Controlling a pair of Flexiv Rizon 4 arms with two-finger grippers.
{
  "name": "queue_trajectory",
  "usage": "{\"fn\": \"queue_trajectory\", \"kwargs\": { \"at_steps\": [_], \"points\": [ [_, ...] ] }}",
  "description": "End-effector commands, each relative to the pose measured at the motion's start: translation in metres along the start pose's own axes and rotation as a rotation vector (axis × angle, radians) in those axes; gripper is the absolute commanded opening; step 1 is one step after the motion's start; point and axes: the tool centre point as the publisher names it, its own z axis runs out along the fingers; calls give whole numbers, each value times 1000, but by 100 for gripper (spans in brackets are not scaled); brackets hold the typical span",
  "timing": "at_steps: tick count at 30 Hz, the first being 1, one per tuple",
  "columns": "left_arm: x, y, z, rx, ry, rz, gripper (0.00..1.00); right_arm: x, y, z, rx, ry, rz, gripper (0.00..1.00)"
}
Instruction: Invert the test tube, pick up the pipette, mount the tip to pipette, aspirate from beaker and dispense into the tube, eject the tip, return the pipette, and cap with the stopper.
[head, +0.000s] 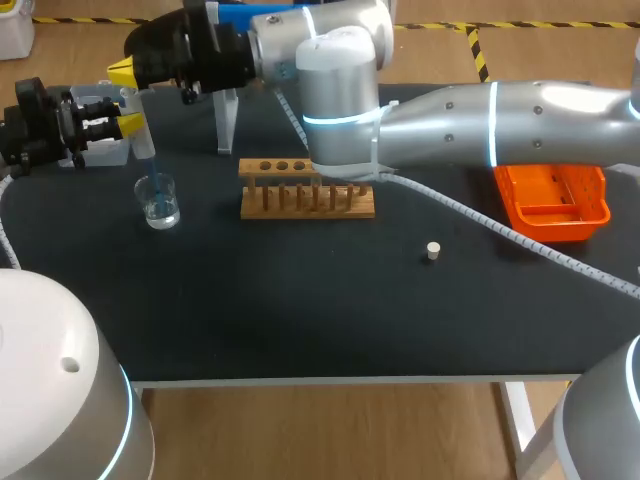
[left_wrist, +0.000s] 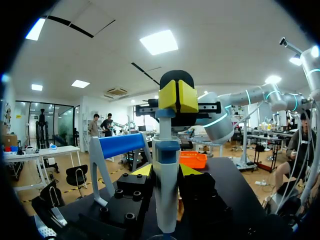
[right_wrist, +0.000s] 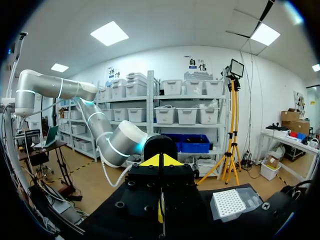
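My left gripper (head: 131, 125) is shut on the white pipette (head: 142, 140), which stands upright at the table's far left. The pipette's tip dips into the small glass beaker (head: 158, 202) of clear liquid. My right arm reaches across from the right; its gripper (head: 123, 72) is shut and rests on top of the pipette. In the left wrist view the pipette (left_wrist: 166, 200) stands between my left gripper's (left_wrist: 166, 172) yellow tips, with the right gripper (left_wrist: 178, 96) on its plunger. The right gripper (right_wrist: 161, 162) shows shut in its own view. A small stopper (head: 433, 251) lies right of centre.
A wooden tube rack (head: 307, 190) stands mid-table, partly behind my right arm. The blue-topped pipette stand (head: 229, 112) is behind it. An orange bin (head: 553, 202) sits at the right. A white tip box (right_wrist: 229, 202) shows in the right wrist view.
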Motion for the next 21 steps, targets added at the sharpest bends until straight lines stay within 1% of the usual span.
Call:
{"fn": "queue_trajectory", "kwargs": {
  "at_steps": [1, 21],
  "points": [
    [-1, 0, -1, 2, 4, 1, 0, -1, -2, 0, 0, 0, 2, 0],
    [-1, 0, -1, 2, 4, 1, 0, -2, -15, 2, 14, -6, 20, 0]
  ]
}}
